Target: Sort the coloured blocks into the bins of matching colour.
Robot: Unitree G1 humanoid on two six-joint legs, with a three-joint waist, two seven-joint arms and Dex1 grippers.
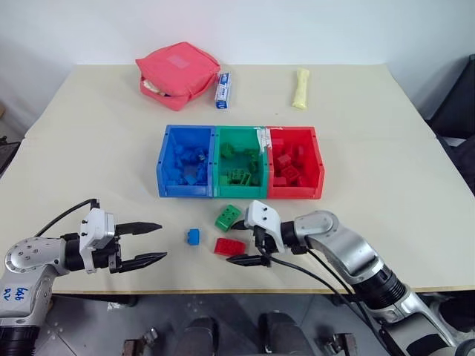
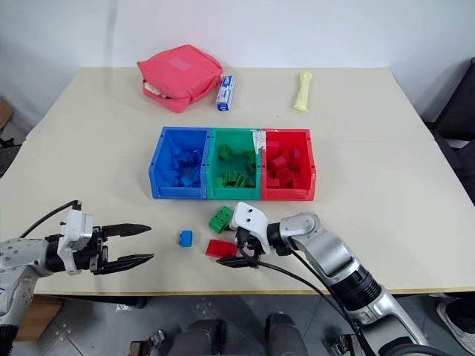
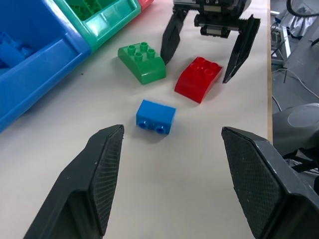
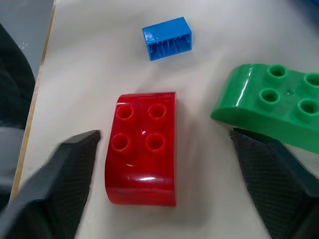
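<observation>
Red block (image 4: 142, 154), four studs, curved edge

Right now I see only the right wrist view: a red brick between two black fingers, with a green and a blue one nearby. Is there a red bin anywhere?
Observer: Yes, the red bin stands just beyond them, at the right end of a joined row.
Operator: Where would the other two bricks go?
Observer: The green bin is in the middle and the blue bin at the left end.
Operator: And the other arm?
Observer: The left end effector is open, left of the blue block, holding nothing.
</observation>
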